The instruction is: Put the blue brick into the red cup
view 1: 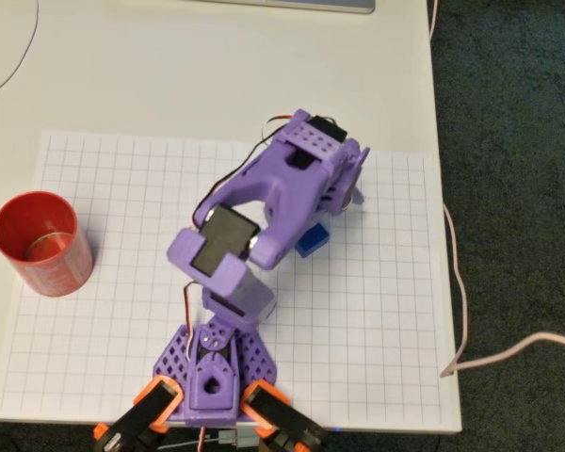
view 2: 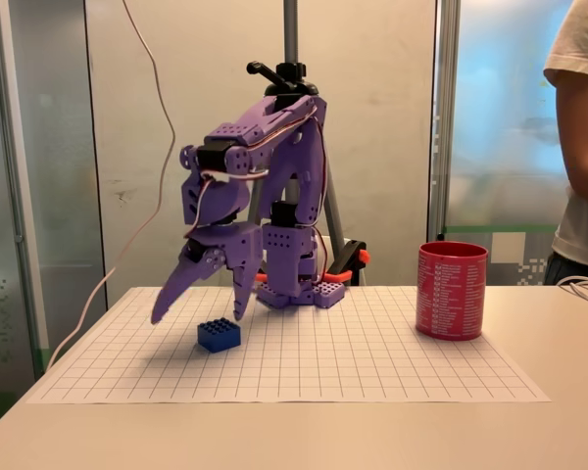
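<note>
Blue brick [view 2: 220, 334], the thing nearest the fixed camera, sits flat on the gridded paper [view 2: 372, 362] just below the purple gripper [view 2: 198, 304], whose two fingers hang spread apart and empty, tips pointing down and a little toward the picture's left. From this side the brick lies under the gap and closer to the shorter finger, so a short drop should bring the fingers astride it, though how squarely they line up in depth is hard to judge, since in the overhead view the arm hides most of the brick [view 1: 312, 239], leaving just a blue corner showing beside the wrist. The brick looks roughly square, so no long axis dictates the grasp. Outward, the red cup [view 1: 41, 243] stands upright, mouth open, well apart on the opposite side of the arm's base [view 1: 210, 369], at the sheet's edge. Bare grid lies between brick and cup; a person [view 2: 583, 147] stands behind the table.
</note>
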Motion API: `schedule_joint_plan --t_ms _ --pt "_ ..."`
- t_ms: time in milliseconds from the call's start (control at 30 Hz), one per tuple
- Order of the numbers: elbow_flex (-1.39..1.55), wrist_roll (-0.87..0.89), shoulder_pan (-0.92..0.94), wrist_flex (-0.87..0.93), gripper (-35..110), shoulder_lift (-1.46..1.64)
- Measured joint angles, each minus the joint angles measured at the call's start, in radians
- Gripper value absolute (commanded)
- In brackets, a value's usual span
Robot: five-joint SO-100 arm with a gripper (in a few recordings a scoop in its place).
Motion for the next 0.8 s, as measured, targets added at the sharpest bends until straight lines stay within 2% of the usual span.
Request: schedule_joint_plan --t_ms 200,267,333,367,600,800 --pt "0.012 0.014 -0.006 -0.017 48 -0.018" --pt "0.017 0.017 -0.009 -0.008 42 -0.018" --pt "0.017 0.017 -0.005 -0.018 20 -0.018" --pt "0.017 0.015 -0.005 -0.02 0 -0.018" --pt "0.084 0.015 -0.009 -0.135 0 0.005" --pt "0.098 -0.015 0.009 -0.153 0 0.02"
